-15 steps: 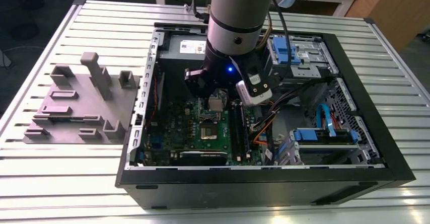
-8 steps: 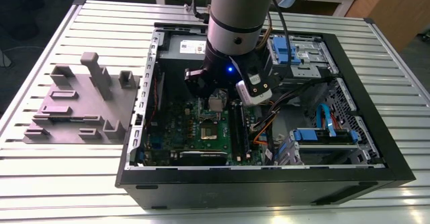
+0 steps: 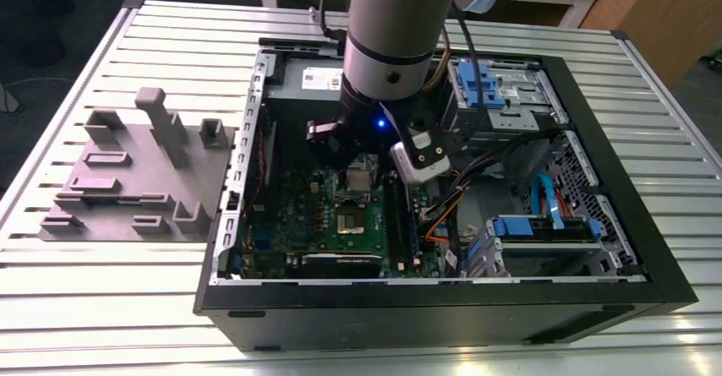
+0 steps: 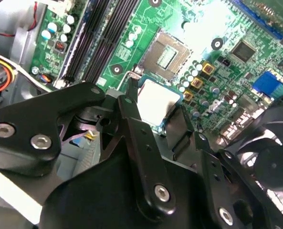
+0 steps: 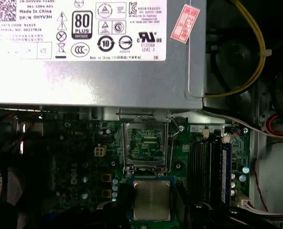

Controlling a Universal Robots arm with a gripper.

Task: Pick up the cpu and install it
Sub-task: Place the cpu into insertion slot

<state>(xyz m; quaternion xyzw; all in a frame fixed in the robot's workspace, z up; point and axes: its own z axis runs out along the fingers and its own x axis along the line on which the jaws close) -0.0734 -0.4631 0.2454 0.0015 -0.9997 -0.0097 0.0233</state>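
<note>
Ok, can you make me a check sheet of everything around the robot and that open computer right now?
Surface: slatted metal table; an open black computer case lies on it.
Job's things: square silver chip held over the green board beside the open, empty socket, not in it yet.
Clutter: grey block with slots and pegs on the table, at the exterior view's left of the case.
Jaws: closed on the chip's sides.
Cables: yellow wire loops beside the grey box with a white label; blue cable inside the case.
Surroundings: wooden furniture beyond the table.
</note>
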